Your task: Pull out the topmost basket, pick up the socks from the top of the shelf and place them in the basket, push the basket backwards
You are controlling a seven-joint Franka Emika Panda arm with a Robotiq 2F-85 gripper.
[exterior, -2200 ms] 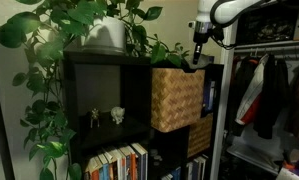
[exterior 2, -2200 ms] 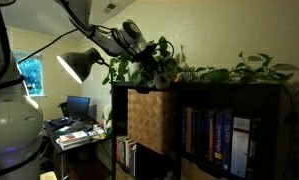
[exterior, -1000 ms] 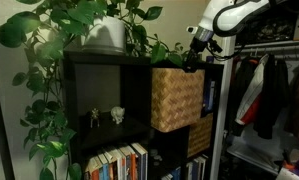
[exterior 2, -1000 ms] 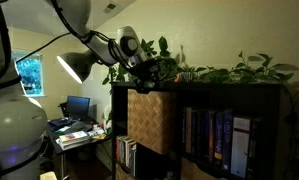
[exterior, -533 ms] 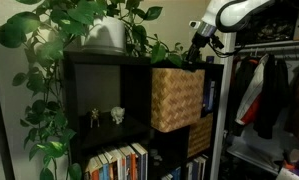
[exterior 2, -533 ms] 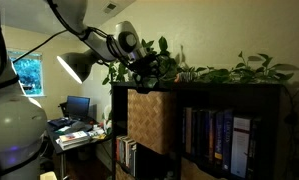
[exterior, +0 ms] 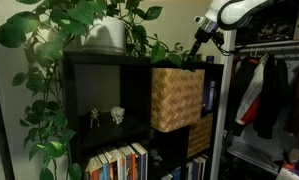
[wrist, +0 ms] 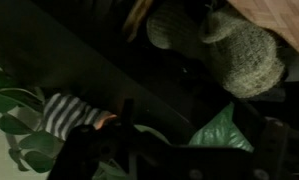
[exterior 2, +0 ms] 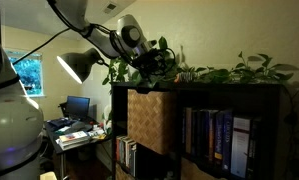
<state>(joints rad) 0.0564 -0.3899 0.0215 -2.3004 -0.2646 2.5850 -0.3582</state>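
Note:
The tan wicker topmost basket (exterior: pixel 177 98) (exterior 2: pixel 149 118) sticks out from the front of the black shelf (exterior: pixel 99 95) (exterior 2: pixel 234 92). My gripper (exterior: pixel 199 47) (exterior 2: pixel 149 63) hangs just above the basket's back edge, level with the shelf top. In the wrist view the gripper (wrist: pixel 194 150) is dark; its fingers stand apart with only a green leaf (wrist: pixel 221 130) between them. Grey-green knitted socks (wrist: pixel 239 50) lie beside a strip of wicker (wrist: pixel 281 10); whether they are inside the basket I cannot tell. A striped sock (wrist: pixel 69 112) lies among leaves.
A leafy plant in a white pot (exterior: pixel 106 34) spreads over the shelf top and crowds the gripper. A second woven basket (exterior: pixel 200 135) sits lower down. Clothes hang on a rack (exterior: pixel 264 90) beside the shelf. A lamp (exterior 2: pixel 77 64) and desk stand further off.
The gripper has opened and risen a little from the basket's top edge. The basket has not moved.

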